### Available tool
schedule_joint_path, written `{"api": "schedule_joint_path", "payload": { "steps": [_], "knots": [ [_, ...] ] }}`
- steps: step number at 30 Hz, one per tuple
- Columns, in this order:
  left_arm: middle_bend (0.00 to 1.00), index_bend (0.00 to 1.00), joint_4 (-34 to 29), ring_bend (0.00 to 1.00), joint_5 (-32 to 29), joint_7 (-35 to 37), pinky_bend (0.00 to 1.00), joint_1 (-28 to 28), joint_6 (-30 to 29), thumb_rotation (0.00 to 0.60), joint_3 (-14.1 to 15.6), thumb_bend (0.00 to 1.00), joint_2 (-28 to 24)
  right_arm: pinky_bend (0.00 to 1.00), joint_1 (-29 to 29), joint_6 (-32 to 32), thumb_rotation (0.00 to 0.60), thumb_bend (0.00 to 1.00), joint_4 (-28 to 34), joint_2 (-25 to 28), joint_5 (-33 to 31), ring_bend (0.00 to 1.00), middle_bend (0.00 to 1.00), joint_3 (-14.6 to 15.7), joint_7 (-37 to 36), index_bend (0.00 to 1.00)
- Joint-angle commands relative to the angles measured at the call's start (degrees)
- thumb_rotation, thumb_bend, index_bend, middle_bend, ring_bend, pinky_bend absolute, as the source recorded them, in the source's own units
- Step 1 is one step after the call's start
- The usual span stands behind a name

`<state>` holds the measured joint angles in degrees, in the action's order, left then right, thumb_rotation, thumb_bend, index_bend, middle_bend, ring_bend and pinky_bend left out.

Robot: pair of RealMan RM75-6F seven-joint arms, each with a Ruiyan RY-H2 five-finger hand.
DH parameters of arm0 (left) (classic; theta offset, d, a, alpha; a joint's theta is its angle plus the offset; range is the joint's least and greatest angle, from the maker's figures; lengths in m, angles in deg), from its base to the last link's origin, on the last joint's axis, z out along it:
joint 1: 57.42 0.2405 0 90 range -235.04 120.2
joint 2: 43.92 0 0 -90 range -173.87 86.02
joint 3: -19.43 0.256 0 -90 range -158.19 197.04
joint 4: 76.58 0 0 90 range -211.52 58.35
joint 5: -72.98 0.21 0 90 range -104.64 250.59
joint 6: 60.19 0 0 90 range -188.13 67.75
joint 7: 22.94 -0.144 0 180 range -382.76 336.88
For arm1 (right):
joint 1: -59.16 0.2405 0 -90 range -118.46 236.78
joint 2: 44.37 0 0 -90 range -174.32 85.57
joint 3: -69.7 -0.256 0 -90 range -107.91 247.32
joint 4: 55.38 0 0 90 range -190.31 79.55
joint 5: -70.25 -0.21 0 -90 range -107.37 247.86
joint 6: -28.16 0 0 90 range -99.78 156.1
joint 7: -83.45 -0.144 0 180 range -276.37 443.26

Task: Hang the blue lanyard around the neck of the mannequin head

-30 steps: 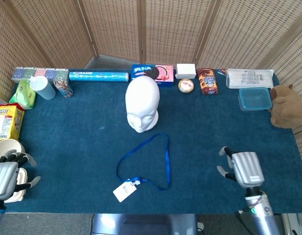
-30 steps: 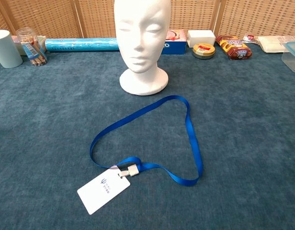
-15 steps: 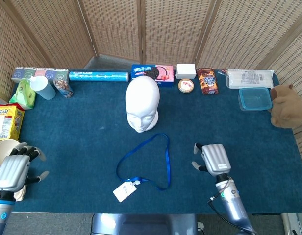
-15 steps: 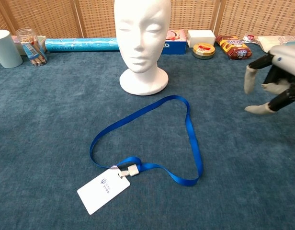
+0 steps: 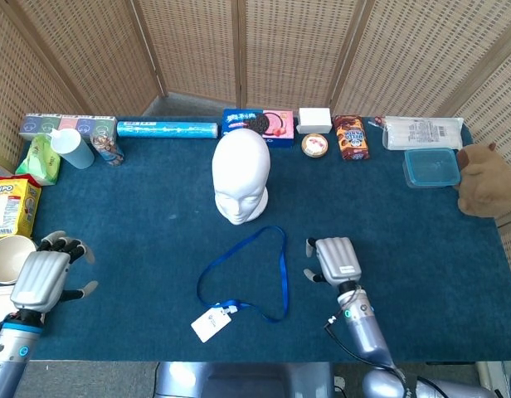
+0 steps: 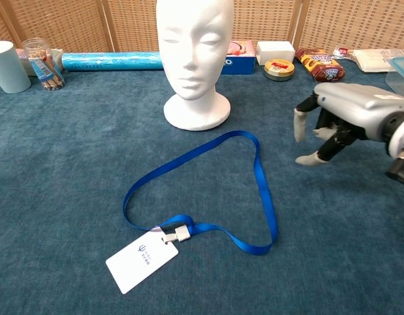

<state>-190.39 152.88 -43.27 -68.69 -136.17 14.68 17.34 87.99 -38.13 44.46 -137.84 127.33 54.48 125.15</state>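
Right hand [image 5: 336, 259] palm down, fingers half-curled, left hand [image 5: 41, 278] likewise, both empty

Two hands are showing: the left hand [image 5: 41, 279] and the right hand [image 5: 337, 259]. Just beside the right hand, one blue lanyard [image 5: 280, 265] carrying one white card [image 5: 210, 323] is lying on the tabletop [image 5: 148, 224]. Beyond it, one mannequin head [image 5: 240, 176] is standing. Far beyond the right hand, one brown plush toy [image 5: 486, 179] and one blue-lidded container [image 5: 430, 167] are sitting.

We can read only "LiPO" on the yellow cardboard box [image 5: 10, 207] at the table's left edge; other labels blur.
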Motion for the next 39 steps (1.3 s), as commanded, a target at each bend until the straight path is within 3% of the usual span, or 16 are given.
{"api": "schedule_joint_path", "payload": {
  "steps": [1,25,39],
  "knots": [
    [0.41,0.49,-0.11,0.30,-0.24,-0.30,0.17,-0.28,0.23,0.594,0.02,0.18,0.11,1.00,1.30,0.23,0.546,0.24,-1.01,-1.39,-1.63,1.00,0.97,-0.40,0.83,0.50],
    [0.41,0.49,0.32,0.30,-1.39,-0.34,0.17,-0.85,-0.03,0.595,1.04,0.18,0.19,1.00,12.18,-4.43,0.543,0.23,-7.49,-11.78,-16.73,1.00,0.97,-4.41,12.86,0.50],
    [0.41,0.49,1.19,0.30,-1.78,0.59,0.17,-0.76,-0.02,0.594,1.82,0.18,0.24,1.00,16.92,-7.60,0.544,0.23,-12.88,-16.55,-21.31,1.00,0.97,-6.29,16.31,0.50]
  ]
}}
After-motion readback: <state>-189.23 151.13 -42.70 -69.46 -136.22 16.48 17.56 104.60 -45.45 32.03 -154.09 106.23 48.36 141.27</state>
